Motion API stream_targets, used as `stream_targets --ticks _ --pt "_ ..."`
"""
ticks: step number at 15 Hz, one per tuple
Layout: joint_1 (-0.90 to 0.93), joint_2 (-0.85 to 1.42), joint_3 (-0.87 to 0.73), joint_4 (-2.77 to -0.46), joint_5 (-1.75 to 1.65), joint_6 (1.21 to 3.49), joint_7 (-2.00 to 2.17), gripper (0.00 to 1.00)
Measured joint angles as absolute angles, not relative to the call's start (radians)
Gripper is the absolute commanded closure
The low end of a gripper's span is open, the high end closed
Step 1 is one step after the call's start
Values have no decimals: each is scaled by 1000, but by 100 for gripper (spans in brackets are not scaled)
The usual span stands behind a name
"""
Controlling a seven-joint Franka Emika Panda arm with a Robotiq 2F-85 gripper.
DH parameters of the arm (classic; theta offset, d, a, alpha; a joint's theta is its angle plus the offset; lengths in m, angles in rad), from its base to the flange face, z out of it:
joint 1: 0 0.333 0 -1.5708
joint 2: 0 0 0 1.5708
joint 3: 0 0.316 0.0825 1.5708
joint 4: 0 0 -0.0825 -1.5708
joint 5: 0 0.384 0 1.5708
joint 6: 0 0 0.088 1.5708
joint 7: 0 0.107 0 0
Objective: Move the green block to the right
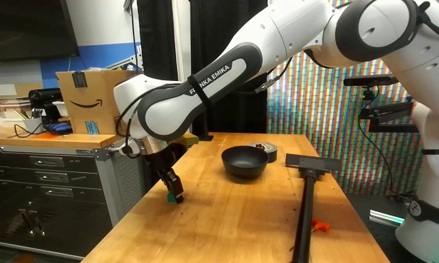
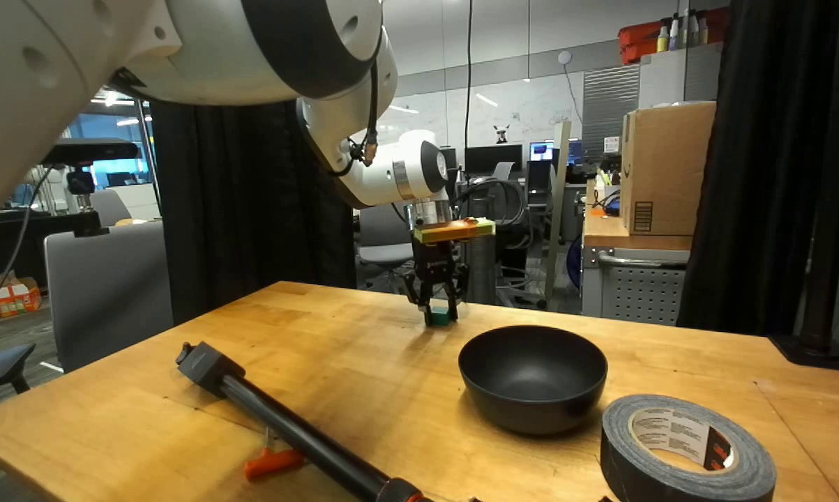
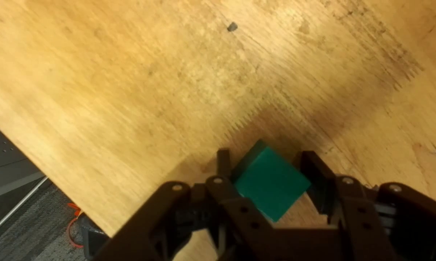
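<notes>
Wooden table (image 1: pixel 219 223): in an exterior view, block (image 1: pixel 171 197) left of the bowl (image 1: pixel 245 163), between the fingers (image 1: pixel 176 188); whether gripped cannot be told. Set cornerwise, it may twist free when squeezed; low carriage rightward could strike the bowl.

Black bowl (image 2: pixel 533 380) beside tape roll (image 2: pixel 670 481)

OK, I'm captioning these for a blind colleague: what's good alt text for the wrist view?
A green block sits cornerwise between two dark fingers of the gripper; whether they touch it is unclear. Below is a scuffed wooden table, its edge diagonal at lower left, with gray carpet beyond.
</notes>
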State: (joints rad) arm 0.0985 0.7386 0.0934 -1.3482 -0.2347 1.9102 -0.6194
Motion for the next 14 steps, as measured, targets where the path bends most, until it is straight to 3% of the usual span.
stream_targets --ticks 14 --pt "19 718 54 -1351 -235 1911 -619 73"
